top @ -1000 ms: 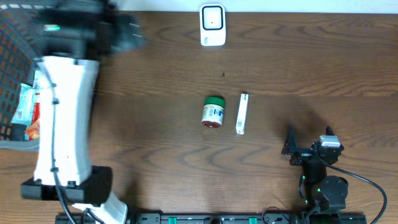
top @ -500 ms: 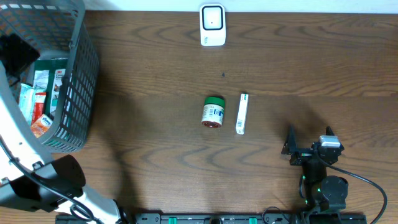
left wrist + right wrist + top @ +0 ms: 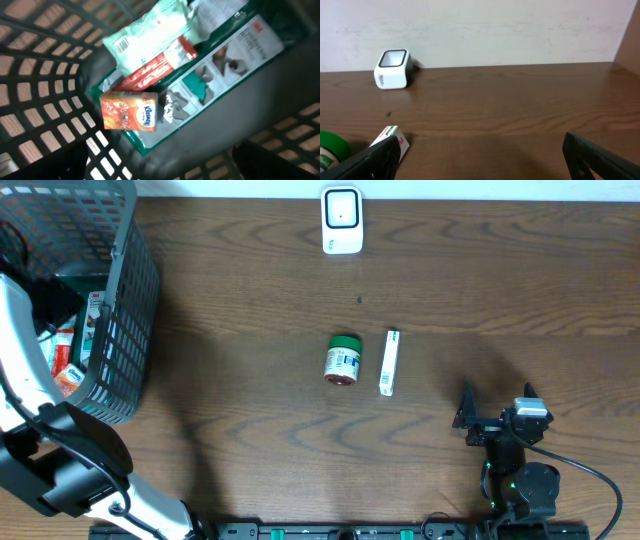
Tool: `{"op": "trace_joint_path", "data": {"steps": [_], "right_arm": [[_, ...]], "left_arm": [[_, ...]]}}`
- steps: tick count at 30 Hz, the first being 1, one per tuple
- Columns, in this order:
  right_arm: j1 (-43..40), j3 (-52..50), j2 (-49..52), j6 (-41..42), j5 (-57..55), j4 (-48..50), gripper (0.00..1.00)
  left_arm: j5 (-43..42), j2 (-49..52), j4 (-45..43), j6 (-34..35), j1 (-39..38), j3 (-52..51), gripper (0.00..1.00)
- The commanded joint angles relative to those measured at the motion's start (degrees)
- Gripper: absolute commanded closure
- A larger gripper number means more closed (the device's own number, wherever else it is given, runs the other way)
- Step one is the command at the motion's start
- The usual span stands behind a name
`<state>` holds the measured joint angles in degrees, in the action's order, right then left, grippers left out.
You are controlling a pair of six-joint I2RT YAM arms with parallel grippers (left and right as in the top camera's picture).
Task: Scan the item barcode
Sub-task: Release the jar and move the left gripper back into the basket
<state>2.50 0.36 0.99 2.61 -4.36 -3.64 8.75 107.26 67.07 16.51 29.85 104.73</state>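
Orange tissue pack (image 3: 129, 111) lies ahead of left end effector (image 3: 165, 161)

Baskets: one grey mesh basket (image 3: 125, 300), upper left of the overhead frame.
Scanners: one white scanner (image 3: 341, 220), top centre.
Jars: one green-lidded jar (image 3: 343, 360), mid-frame on the counter (image 3: 250, 300).
Slim boxes: one white slim box (image 3: 389, 362), just right of the jar.
Packs in the basket: four could be counted, namely one orange tissue pack (image 3: 129, 111), one pale green packet (image 3: 150, 35), one red-and-white pack (image 3: 160, 62) and one large flat package (image 3: 225, 65).
Tools: two were there, the left tool (image 3: 160, 162) and the right tool (image 3: 485, 157).
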Motion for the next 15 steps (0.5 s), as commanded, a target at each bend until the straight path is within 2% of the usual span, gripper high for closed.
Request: {"op": "trace_joint_path", "data": {"steps": [1,7,15], "right_arm": [[0.59,-0.04,-0.17,0.74,-0.04,-0.24,0.01],[0.59,-0.04,-0.17,0.74,-0.07,-0.24,0.01],[0.59,-0.04,-0.17,0.74,-0.07,-0.24,0.01]], "left_arm": [[3.67,0.24,-0.42,2.05,0.17,-4.00,0.05],[4.61,0.24,-6.32,9.18,1.73,-12.61,0.05],[4.61,0.24,-11.13,9.57,5.33,-18.14,0.05]]}}
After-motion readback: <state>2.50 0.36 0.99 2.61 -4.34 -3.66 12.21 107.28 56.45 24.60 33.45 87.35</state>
